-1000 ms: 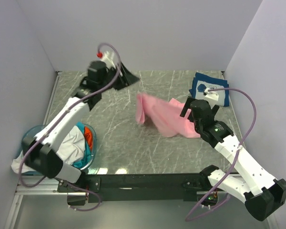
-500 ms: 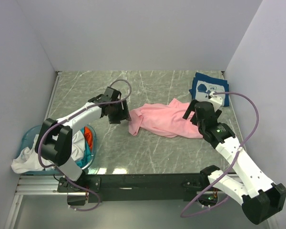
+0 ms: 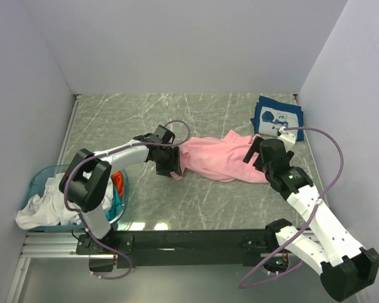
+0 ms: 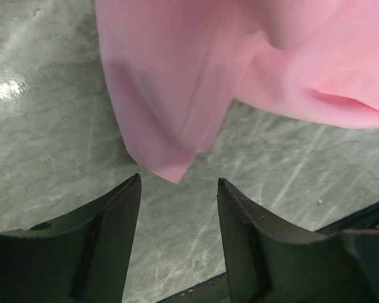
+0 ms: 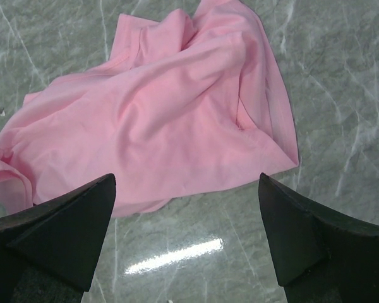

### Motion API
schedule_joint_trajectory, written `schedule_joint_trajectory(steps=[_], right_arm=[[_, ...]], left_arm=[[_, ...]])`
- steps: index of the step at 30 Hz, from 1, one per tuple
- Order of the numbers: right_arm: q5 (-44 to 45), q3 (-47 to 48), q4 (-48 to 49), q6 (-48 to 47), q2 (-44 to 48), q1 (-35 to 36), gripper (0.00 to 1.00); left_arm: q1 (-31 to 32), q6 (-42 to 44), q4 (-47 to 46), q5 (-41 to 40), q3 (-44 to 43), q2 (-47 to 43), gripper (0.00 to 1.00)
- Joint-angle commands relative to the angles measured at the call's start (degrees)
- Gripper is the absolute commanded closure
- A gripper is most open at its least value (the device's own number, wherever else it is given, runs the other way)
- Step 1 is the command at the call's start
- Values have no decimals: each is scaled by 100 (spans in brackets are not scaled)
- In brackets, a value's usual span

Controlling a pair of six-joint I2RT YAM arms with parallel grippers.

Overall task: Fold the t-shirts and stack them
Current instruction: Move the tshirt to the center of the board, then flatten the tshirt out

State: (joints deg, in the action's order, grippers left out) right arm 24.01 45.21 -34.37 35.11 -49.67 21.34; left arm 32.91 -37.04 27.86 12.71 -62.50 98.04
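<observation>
A light pink t-shirt (image 3: pixel 215 158) lies crumpled and stretched sideways in the middle of the table. My left gripper (image 3: pixel 174 163) is open and empty at the shirt's left end. In the left wrist view a corner of the pink cloth (image 4: pixel 177 82) hangs just beyond the gripper (image 4: pixel 179 189), with bare table between the jaws. My right gripper (image 3: pixel 256 156) is open and empty at the shirt's right end, above its edge (image 5: pixel 164 120). A folded navy t-shirt with white print (image 3: pixel 276 118) lies at the back right.
A translucent blue basket (image 3: pixel 41 173) stands at the front left, holding white (image 3: pixel 47 205), orange (image 3: pixel 117 178) and teal (image 3: pixel 115 199) t-shirts. Grey walls close in the table on the left, back and right.
My left arm came down to the pink shirt's left end. The shirt settled flatter and spread leftward. My right gripper shifted slightly nearer.
</observation>
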Motion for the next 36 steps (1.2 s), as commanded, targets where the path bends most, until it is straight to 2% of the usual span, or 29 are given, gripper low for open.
schedule_joint_trajectory(steps=[1, 8, 22, 30, 36], right_arm=[[33, -47, -52, 83, 229, -60, 0], [42, -118, -123, 83, 432, -104, 0], [-37, -135, -105, 83, 397, -113, 0], [-28, -135, -123, 83, 397, -122, 0], [-37, -144, -140, 101, 405, -122, 0]], left_arm=[[58, -23, 333, -268, -341, 241, 43], [67, -172, 335, -541, -333, 277, 46], [76, -137, 185, -533, -333, 479, 56], [76, -85, 168, -383, -386, 646, 68], [76, -76, 238, -252, -395, 787, 73]])
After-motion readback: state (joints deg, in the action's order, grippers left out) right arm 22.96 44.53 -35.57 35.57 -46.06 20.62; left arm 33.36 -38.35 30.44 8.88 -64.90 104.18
